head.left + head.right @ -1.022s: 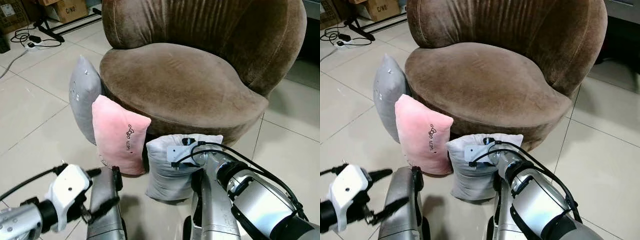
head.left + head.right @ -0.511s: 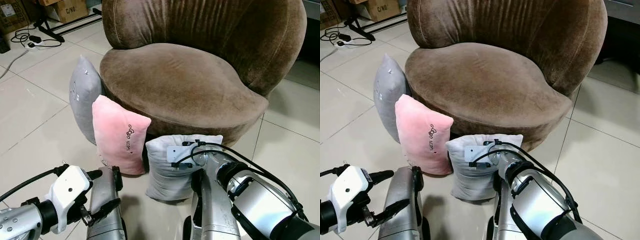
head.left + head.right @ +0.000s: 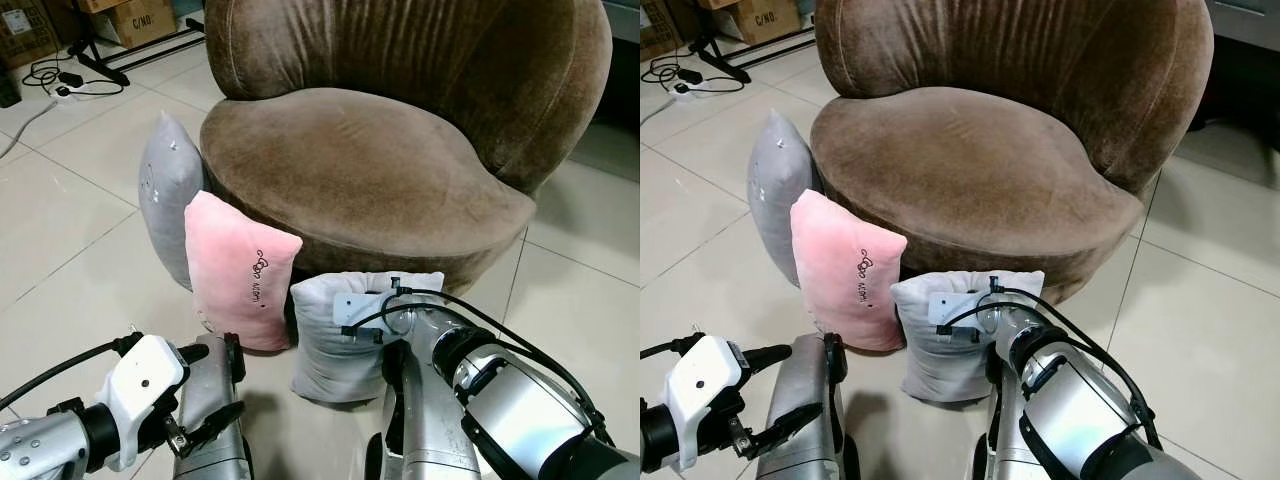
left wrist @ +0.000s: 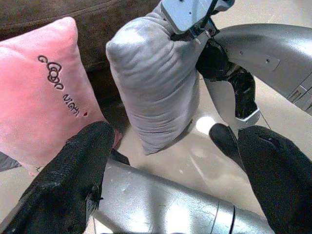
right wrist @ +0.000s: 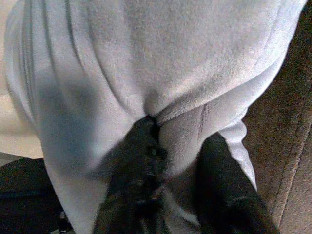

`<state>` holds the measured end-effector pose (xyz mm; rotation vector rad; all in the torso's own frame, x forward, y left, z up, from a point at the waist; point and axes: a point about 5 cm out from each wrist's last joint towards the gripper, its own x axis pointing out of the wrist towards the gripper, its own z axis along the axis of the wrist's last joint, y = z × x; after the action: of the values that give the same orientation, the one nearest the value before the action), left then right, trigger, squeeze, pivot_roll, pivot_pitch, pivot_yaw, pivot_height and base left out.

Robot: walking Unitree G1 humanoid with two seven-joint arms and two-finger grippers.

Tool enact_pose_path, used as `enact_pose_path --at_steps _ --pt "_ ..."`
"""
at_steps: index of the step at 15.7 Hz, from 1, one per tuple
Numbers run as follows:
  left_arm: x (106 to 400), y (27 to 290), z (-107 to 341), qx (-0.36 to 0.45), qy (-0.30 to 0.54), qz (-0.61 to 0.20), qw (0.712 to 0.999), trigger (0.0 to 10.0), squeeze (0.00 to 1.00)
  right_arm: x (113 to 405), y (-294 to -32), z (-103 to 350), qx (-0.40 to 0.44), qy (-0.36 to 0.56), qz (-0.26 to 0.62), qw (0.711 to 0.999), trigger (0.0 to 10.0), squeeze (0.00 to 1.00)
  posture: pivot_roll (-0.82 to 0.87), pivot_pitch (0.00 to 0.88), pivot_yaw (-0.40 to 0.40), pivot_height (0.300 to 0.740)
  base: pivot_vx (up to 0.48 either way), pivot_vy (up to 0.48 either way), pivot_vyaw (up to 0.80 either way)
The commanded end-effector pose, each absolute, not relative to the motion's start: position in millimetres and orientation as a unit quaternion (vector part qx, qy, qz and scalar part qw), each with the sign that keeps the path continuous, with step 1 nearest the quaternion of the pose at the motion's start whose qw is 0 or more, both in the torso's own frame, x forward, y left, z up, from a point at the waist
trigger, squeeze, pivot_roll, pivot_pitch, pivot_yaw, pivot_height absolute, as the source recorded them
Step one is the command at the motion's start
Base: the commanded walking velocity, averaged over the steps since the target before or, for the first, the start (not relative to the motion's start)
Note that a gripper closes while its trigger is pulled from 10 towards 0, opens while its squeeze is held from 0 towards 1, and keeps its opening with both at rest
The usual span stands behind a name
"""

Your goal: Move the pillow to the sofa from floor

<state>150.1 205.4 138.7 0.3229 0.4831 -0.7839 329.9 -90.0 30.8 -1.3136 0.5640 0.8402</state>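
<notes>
One grey pillow (image 3: 335, 335) stands upright on the floor (image 3: 70, 250) against the sofa (image 3: 360, 170) base, your right gripper (image 5: 170, 161) already pinching its fabric; left gripper (image 4: 170, 180) idles wide open nearby, so lift up and forward

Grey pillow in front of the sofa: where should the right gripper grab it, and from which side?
Pinch the front face of the grey pillow near its top, coming from the robot's side. It stands upright against the sofa, so only that soft face is free; the right gripper already bunches a fold there.
</notes>
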Motion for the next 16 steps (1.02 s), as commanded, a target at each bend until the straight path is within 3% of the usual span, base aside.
enact_pose_path --at_steps 1,12,16 --pt "152 204 137 0.159 0.231 -0.377 0.883 10.0 0.00 323 -93 22 -0.570 0.270 0.379 0.677 0.0 0.00 0.15 0.003 -0.028 0.438 0.000 0.000 0.00" --pt "178 205 122 0.166 0.199 -0.347 0.901 10.0 0.00 326 -87 28 -0.574 0.242 0.393 0.676 0.0 0.00 0.11 0.000 -0.059 0.438 0.000 0.000 0.00" --pt "190 205 118 0.175 0.177 -0.322 0.914 10.0 0.00 346 -94 52 -0.526 0.215 0.351 0.744 0.0 0.00 0.07 0.000 -0.043 0.438 0.000 0.000 0.00"
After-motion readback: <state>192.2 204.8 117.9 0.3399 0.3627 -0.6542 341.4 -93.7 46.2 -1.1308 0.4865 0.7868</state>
